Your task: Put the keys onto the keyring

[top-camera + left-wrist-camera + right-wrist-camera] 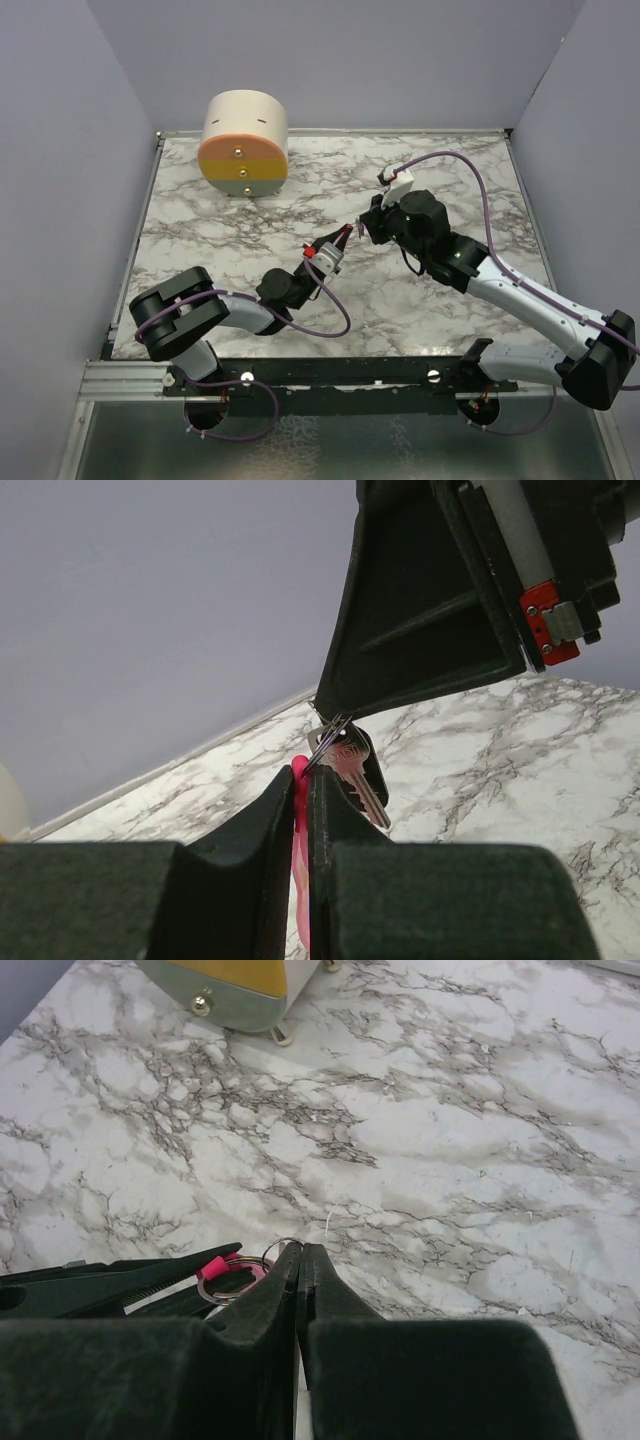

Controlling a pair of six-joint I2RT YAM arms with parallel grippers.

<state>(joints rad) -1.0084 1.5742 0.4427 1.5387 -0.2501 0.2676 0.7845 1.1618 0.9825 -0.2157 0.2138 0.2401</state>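
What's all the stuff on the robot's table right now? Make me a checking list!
Surface: grey-veined marble table, no spills seen.
Job's things: pink keyring strap pinched in the left jaws; silver key hangs on the keyring beside it.
Clutter: round cream-and-orange box, far left.
Grippers: left gripper shut on pink keyring strap; right gripper shut on keyring.
Cables: purple cables loop along both arms.
Surroundings: plain lilac walls.
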